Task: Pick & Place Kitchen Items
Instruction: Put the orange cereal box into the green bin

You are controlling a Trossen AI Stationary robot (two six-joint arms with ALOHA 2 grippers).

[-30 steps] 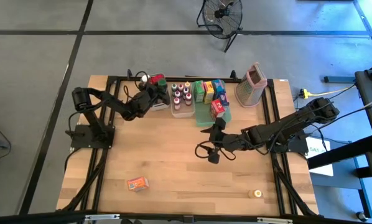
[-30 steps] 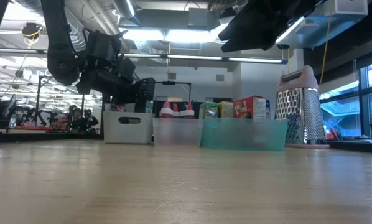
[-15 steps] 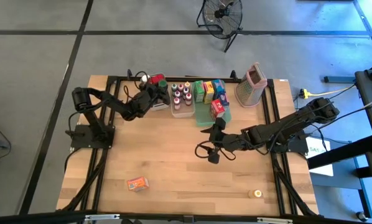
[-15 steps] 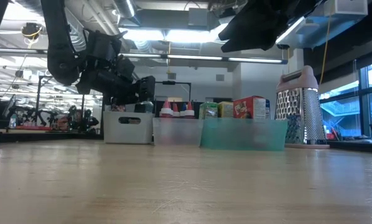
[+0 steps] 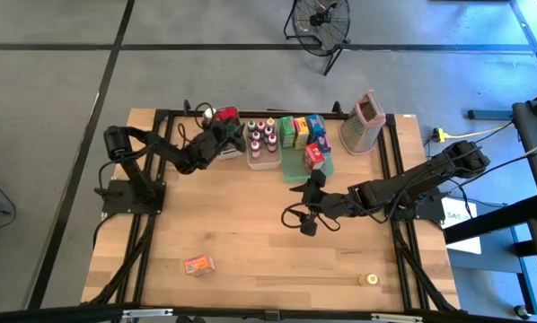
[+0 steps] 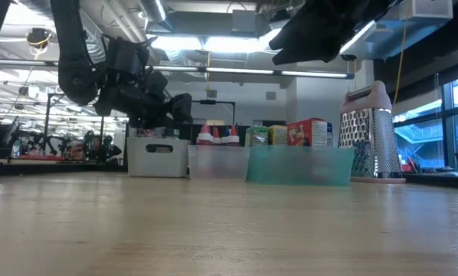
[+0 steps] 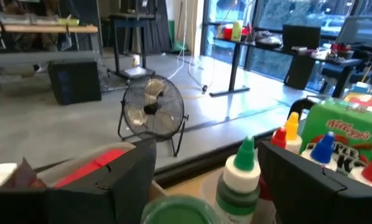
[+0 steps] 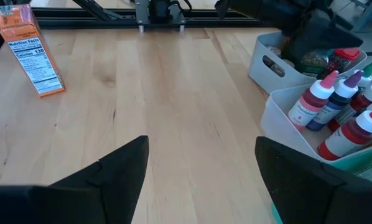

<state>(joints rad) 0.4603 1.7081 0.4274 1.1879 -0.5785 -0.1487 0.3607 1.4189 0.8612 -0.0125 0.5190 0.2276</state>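
Most of the kitchen items are sitting grouped along the far edge of the bench [image 5: 250,224]: a red-capped jar [image 5: 228,114] and a green-lidded one [image 7: 176,211] are sitting in the grey bin [image 8: 279,65] at the left of the row, six or so small squeeze bottles [image 5: 262,137] with red, blue, purple and green tips are standing in the clear bin [image 8: 285,121] beside it, and about five boxes [image 5: 303,132] in green, yellow, blue and red are standing in the green tray [image 6: 299,165] to the right. Two items are lying well apart from the rest near the front edge: one orange packet [image 5: 198,265] at the left and one small yellow-capped jar [image 5: 371,279] at the right. One metal box grater [image 5: 366,121] with a pink top is standing upright at the far right, just beside the tray. The left pincer [image 5: 222,130] is hovering over the grey bin, its fingers spread and grasping nothing, with the green-tipped bottle [image 7: 239,180] showing between them in its wrist view. The right pincer [image 5: 312,179] is hanging above the middle of the bench, near the tray, also released and empty. Beyond the bench, one floor fan [image 5: 321,22] is standing on the grey floor.
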